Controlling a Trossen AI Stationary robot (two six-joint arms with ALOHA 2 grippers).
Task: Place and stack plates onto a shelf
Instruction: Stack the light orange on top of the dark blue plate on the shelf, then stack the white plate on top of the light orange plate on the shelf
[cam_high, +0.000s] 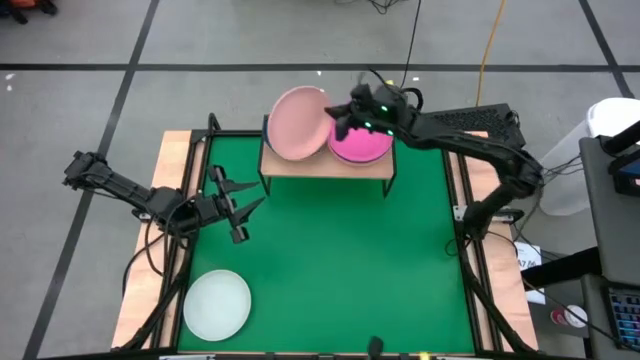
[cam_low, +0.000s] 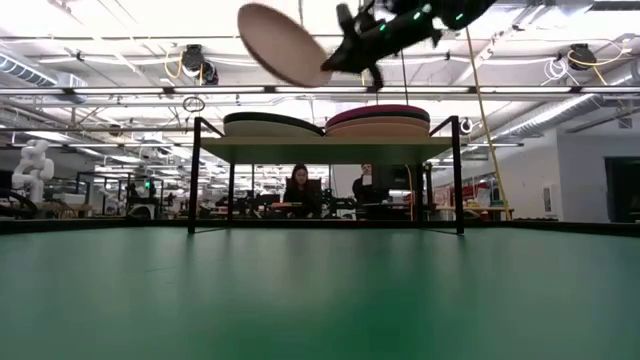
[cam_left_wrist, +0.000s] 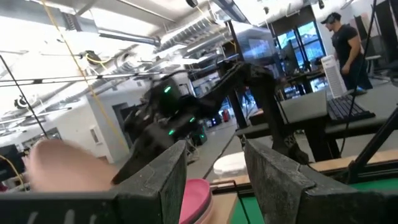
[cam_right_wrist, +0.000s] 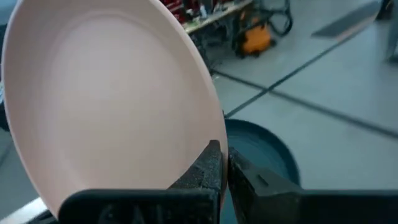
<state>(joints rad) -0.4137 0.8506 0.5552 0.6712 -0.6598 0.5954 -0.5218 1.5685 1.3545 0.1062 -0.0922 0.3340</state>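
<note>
plate above shelf, stacks beneath

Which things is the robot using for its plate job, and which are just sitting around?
For the job: pink plate held in the right gripper, magenta plate on the shelf, white plate on the mat, left gripper waiting open.

Just around: green mat, keyboard, people behind.

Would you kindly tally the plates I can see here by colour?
Pale pink plate: 1
Magenta plate: 1
Mint-white plate: 1
Dark teal plate: 1
Total: 4 plainly seen; any lower in the shelf stacks cannot be counted.
</note>
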